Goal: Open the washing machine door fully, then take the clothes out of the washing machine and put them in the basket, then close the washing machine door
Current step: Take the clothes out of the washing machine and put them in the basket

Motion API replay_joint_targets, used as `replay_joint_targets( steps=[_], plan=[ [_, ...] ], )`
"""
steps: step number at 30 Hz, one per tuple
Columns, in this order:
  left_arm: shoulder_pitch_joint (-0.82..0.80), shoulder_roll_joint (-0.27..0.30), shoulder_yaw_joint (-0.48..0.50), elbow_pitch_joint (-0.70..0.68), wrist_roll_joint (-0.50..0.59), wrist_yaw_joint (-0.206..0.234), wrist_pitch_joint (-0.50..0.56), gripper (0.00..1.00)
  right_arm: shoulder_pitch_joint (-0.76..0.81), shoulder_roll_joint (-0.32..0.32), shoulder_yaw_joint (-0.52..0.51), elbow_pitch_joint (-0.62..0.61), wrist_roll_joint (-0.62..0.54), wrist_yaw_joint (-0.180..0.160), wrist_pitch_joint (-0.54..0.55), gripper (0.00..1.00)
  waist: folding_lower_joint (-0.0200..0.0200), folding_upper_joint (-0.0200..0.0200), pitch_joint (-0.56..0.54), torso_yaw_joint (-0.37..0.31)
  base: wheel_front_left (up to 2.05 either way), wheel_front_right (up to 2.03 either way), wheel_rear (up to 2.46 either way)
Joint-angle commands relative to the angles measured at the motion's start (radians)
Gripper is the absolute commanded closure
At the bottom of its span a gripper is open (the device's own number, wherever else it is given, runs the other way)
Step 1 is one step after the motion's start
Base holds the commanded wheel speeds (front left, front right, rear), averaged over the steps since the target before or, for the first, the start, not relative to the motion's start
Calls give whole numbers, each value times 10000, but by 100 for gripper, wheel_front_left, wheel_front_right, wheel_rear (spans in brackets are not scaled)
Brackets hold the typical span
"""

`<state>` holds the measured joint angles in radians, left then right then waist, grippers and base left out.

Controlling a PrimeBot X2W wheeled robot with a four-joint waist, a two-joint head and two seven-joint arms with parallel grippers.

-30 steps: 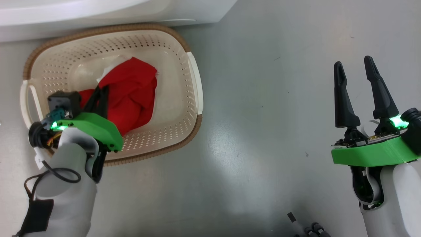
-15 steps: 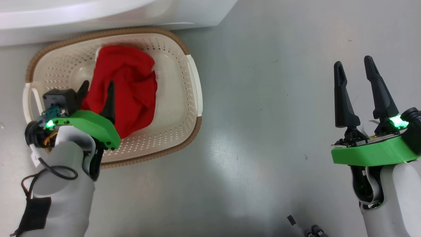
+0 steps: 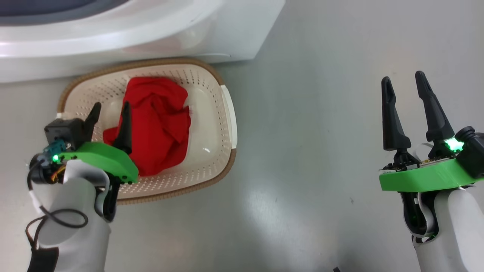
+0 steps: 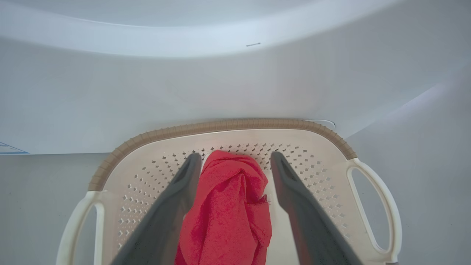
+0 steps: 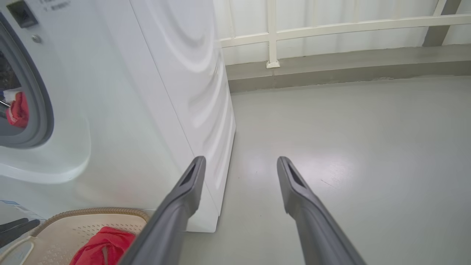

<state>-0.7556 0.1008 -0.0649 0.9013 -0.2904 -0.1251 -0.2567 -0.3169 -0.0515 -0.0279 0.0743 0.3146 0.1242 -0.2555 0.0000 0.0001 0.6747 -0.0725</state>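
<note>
Left gripper [image 3: 110, 113]: fingers apart, clamping nothing, poised above the near left part of the basket [image 3: 211, 124]. Between and below those fingers in the left wrist view, the clothes [image 4: 228, 206], a crumpled red heap on the basket floor. Right gripper [image 3: 402, 80]: likewise spread and empty, well to the right over bare grey floor [image 3: 302, 151]. Just beyond the basket, the washing machine [image 3: 151, 37]. From the right wrist, its grey door ring [image 5: 40, 103] and one more red garment [image 5: 16, 110] inside.
</note>
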Motion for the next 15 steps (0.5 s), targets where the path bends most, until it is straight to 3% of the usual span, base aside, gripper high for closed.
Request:
replay_joint_targets(
  steps=[1, 15],
  plan=[
    [516, 265, 325, -365, 73, -55, -51, 0, 305, 13, 174, -135, -65, 65, -63, 0, 0, -1, -568, 86, 0, 0, 0],
    [2085, 180, 931, -2250, 440, -56, -51, 0, 1164, 13, 148, 169, -230, 65, -63, 0, 0, -1, -2309, 328, 0, 0, 0]
  ],
)
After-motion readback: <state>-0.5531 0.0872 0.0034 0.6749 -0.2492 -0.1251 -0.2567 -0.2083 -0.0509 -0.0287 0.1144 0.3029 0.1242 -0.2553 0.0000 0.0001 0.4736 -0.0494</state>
